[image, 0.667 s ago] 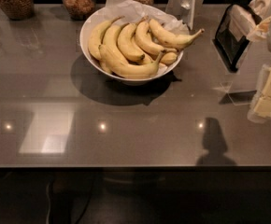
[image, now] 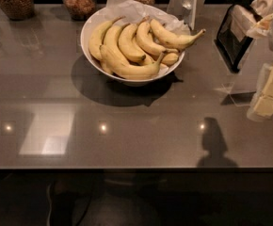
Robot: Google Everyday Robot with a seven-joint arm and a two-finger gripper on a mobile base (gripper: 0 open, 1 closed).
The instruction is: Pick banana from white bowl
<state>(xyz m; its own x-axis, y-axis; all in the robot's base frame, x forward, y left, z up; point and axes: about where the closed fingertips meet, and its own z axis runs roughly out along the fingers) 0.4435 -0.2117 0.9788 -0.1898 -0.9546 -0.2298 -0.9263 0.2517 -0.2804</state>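
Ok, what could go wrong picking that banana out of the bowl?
The end effector sits far right, apart from the white bowl. The banana lies against other bananas, so a grasp might catch a neighbour. Its stem overhangs the rim; a nudge could roll it out.

Dim, glare on table (image: 141, 147), hand (image: 267, 97) lit far right

One wide, round, glossy white bowl (image: 84, 41) sits on one dark grey counter (image: 127, 140). It holds about seven curved yellow bananas (image: 127, 68), one of them a slim banana (image: 174, 40) with a long thin stem. Three glass jars of brown grains (image: 14, 1) stand behind. One cream-coloured robot hand (image: 268, 98) is at the counter's right edge.
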